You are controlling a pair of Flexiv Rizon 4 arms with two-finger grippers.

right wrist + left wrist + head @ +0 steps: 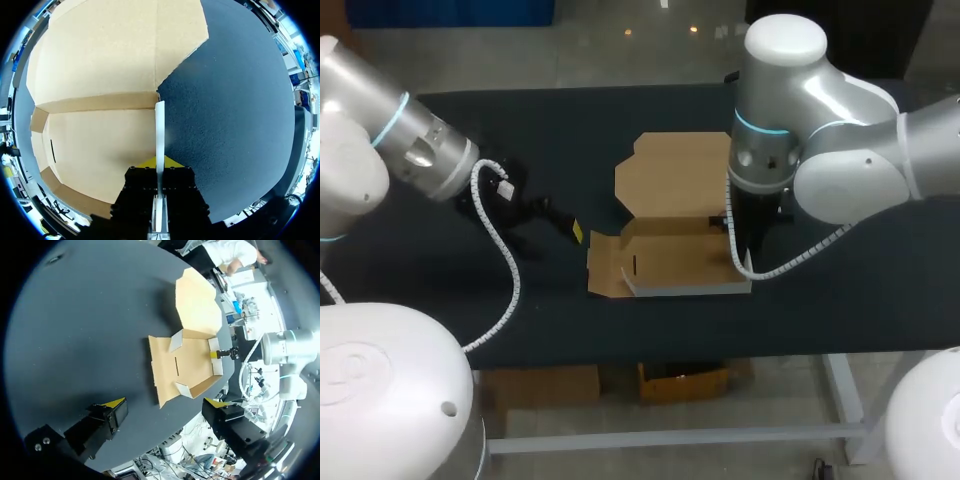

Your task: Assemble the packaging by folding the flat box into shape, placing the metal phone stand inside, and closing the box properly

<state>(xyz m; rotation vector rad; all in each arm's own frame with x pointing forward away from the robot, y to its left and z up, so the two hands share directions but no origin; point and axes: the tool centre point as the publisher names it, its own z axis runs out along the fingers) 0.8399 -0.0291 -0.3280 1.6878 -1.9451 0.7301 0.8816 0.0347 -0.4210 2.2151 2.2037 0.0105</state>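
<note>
Black table (520,130) spans most of the head view. Left arm (380,140) is seen coming in over the table's left edge, right arm (840,160) over its right edge and reaching to the middle.

Cardboard box (670,255) is laid around the middle of the table, partly folded: base flat, low side walls raised, outer faces white. Lid (670,175) is spread flat open from the base toward the far edge. A front flap (605,265) is left lying out at the base's left end.

Right gripper (160,162) is positioned at the box's right end, pointing down. Its fingers are pinched nearly together on the thin upright right side wall (159,130), one finger on each face.

Left gripper (165,402) is held above bare table left of the box, close to it. Its fingers (114,402) are spread wide and nothing is held between them.
</note>
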